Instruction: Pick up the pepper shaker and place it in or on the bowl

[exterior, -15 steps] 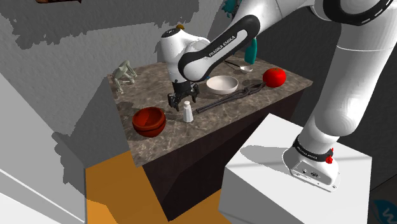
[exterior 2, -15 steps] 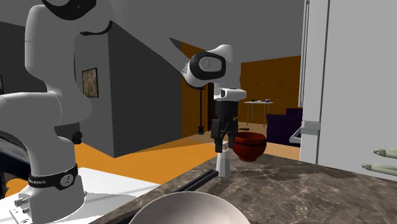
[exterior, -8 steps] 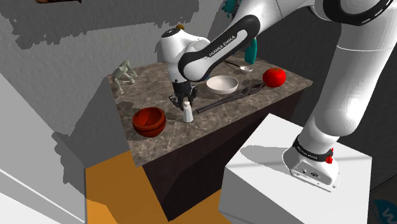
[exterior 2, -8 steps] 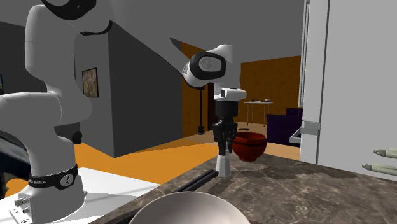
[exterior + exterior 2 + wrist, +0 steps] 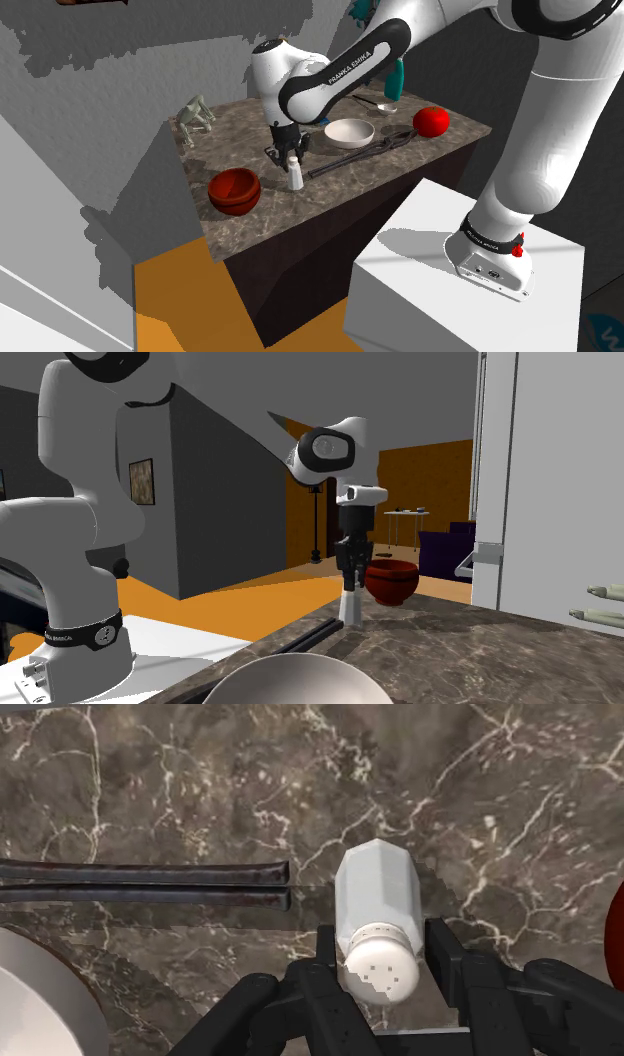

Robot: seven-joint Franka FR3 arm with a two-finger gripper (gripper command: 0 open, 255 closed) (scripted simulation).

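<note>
Currently, my gripper (image 5: 384, 944): fingers (image 5: 447, 951) drawn in, clasping the white pepper shaker (image 5: 372, 894) at its cap.
Shaker position: upright over the marble counter (image 5: 255, 228), near the red bowl (image 5: 235, 190), beside dark tongs (image 5: 150, 885).

White pepper shaker (image 5: 375, 904), red bowl (image 5: 235, 190), black hand (image 5: 384, 944), brown white-veined counter (image 5: 200, 784).

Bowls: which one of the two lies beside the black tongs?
The white bowl, close to the tongs; the red bowl stands apart, on the shaker's other side.
</note>
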